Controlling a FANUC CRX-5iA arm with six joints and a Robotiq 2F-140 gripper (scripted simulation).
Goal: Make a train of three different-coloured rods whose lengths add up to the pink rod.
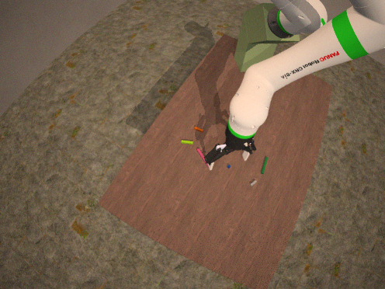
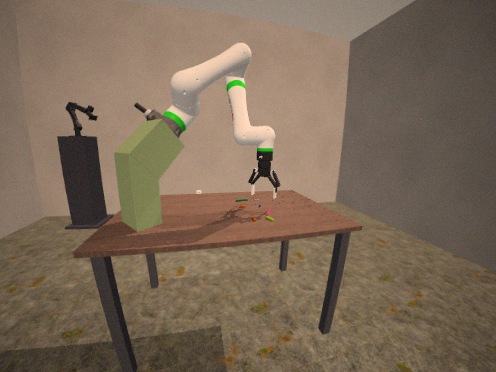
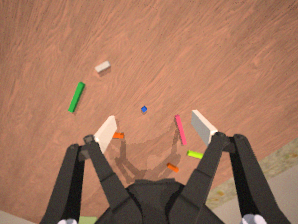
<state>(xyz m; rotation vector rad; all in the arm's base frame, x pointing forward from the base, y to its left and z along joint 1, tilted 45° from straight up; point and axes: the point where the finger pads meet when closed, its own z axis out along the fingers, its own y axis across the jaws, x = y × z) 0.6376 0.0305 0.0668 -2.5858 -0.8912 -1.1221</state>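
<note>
My gripper [image 1: 228, 161] [image 2: 264, 193] [image 3: 152, 119] is open and empty, above the table. The blue rod [image 1: 228, 166] [image 2: 259, 206] [image 3: 144, 108] lies between the fingertips as seen in the wrist view. The pink rod [image 1: 201, 154] [image 2: 268, 211] [image 3: 180, 130] lies near the right finger there, with the lime rod [image 1: 187, 142] [image 2: 270, 218] [image 3: 195, 154] and one orange rod [image 1: 199, 129] [image 2: 254, 219] [image 3: 173, 167] below it. Another orange rod [image 2: 242, 206] [image 3: 118, 135] is partly behind the left finger. The green rod [image 1: 264, 165] [image 2: 242, 200] [image 3: 76, 97] and grey rod [image 1: 253, 182] [image 2: 256, 200] [image 3: 103, 66] lie farther left. All rods lie apart.
The brown table [image 1: 167, 217] [image 2: 190, 237] carries a green angular pedestal [image 1: 254, 39] [image 2: 142, 185] under the arm's base. The arm's shadow falls across the tabletop. A small dark arm on a black stand [image 2: 82, 175] is beyond the table.
</note>
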